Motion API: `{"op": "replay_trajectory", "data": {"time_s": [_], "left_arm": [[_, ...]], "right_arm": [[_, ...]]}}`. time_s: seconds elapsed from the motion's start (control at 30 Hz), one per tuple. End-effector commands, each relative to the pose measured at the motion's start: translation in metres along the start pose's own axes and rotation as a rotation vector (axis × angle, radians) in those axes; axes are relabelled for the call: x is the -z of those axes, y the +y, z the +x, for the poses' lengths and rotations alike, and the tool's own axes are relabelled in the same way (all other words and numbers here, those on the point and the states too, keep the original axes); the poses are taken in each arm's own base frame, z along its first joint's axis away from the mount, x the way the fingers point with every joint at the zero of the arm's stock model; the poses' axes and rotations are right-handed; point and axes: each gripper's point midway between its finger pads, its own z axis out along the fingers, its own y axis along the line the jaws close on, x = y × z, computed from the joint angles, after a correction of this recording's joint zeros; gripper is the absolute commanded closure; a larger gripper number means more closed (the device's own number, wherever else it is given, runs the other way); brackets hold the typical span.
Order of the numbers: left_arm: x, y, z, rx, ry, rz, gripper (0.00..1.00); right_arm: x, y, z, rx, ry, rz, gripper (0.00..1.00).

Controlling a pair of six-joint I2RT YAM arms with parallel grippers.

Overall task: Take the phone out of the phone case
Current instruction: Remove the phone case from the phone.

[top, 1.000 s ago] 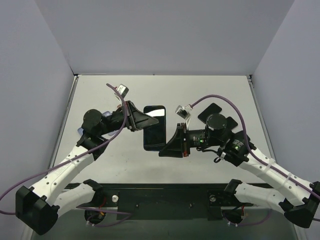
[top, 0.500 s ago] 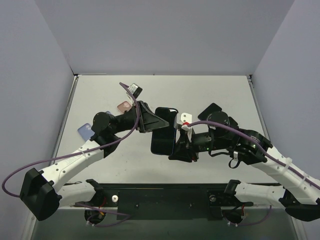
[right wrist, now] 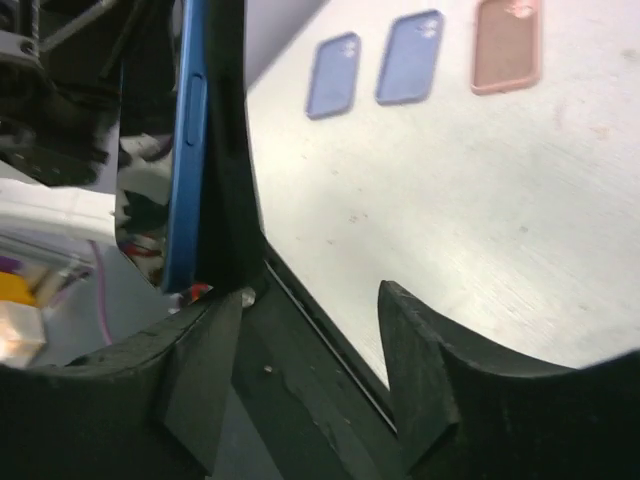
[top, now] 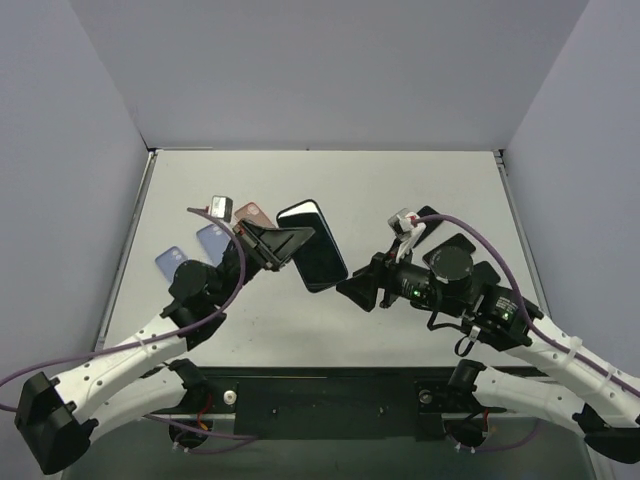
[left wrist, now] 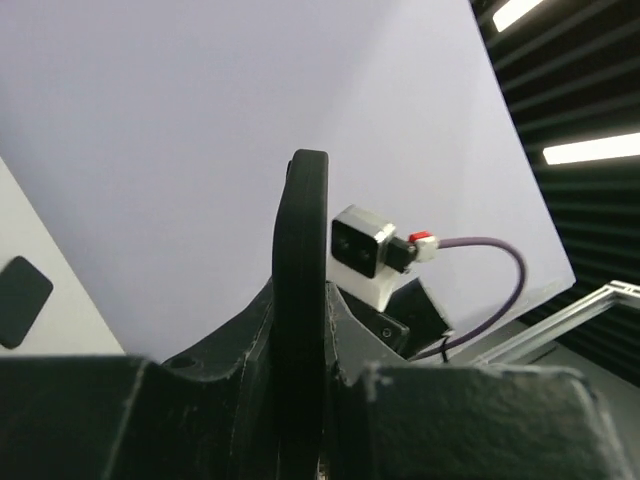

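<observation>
The phone point(top: 313, 247), black-faced and still in its case, is lifted above the table and tilted. My left gripper point(top: 290, 245) is shut on its left edge. In the left wrist view the phone point(left wrist: 300, 250) stands edge-on, pinched in my left gripper point(left wrist: 300, 335). My right gripper point(top: 355, 290) is open and empty by the phone's lower right corner. In the right wrist view the phone's blue side edge point(right wrist: 188, 140) and black case point(right wrist: 226, 130) rise just beside the left finger, outside my right gripper point(right wrist: 310, 325).
Two blue cases point(top: 212, 240) point(top: 168, 265) and a pink case point(top: 252, 213) lie on the table point(top: 420, 180) at the left; they also show in the right wrist view point(right wrist: 410, 57). Black cases point(top: 425, 222) lie behind the right arm.
My right gripper has let go of the phone's right edge and drawn back to the right. My left arm has turned and tilted the phone, which it now holds alone.
</observation>
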Motion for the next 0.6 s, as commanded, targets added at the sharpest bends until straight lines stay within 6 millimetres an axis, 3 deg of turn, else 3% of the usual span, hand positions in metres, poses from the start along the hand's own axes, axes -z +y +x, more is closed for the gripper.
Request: {"op": "replay_trajectory", "data": {"time_s": [0.0, 0.07, 0.13, 0.33, 0.4, 0.57], "left_arm": [[0.023, -0.061, -0.033, 0.028, -0.234, 0.195, 1.0], [0.025, -0.06, -0.041, 0.04, -0.289, 0.23, 1.0], [0.023, -0.065, -0.043, 0.066, -0.313, 0.274, 1.0], [0.015, -0.068, -0.042, 0.084, -0.357, 0.285, 1.0], [0.017, -0.07, -0.046, 0.087, -0.382, 0.292, 1.0], [0.018, -0.081, -0.052, 0.084, -0.401, 0.3, 1.0]], "right_arm": [[0.007, 0.048, -0.056, -0.285, -0.287, -0.282, 0.46], [0.017, 0.063, -0.066, -0.336, -0.344, -0.391, 0.43], [0.017, 0.061, -0.071, -0.387, -0.382, -0.397, 0.39], [0.022, 0.082, -0.084, -0.419, -0.427, -0.517, 0.41], [0.025, 0.078, -0.082, -0.421, -0.442, -0.5, 0.42], [0.023, 0.042, -0.055, -0.405, -0.425, -0.315, 0.45]]}}
